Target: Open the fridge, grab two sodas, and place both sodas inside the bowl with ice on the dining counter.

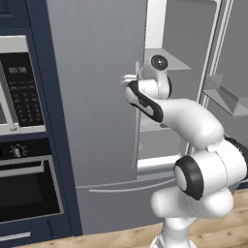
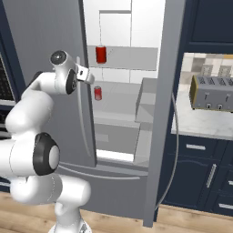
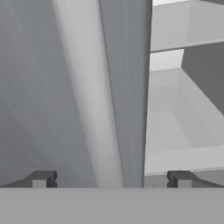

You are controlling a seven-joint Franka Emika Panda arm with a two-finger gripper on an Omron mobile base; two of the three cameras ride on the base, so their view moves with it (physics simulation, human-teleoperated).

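Observation:
The fridge (image 1: 97,97) has its left door shut and its right door (image 2: 157,113) swung open, showing white shelves. Two red sodas stand inside: one soda (image 2: 101,54) on an upper shelf, the other soda (image 2: 98,93) on the shelf below. My gripper (image 2: 88,76) is open at the inner edge of the left door, level with the upper shelves. In the hand view my gripper (image 3: 111,179) has its fingertips (image 3: 41,179) spread wide either side of the left door's long handle (image 3: 87,87), holding nothing. The bowl and the dining counter are out of view.
A black built-in microwave (image 1: 17,87) and oven (image 1: 26,184) sit left of the fridge. A toaster (image 2: 211,93) stands on the navy-cabinet wall counter (image 2: 200,127) to the right. The open door's curved handle (image 2: 175,136) juts toward that counter.

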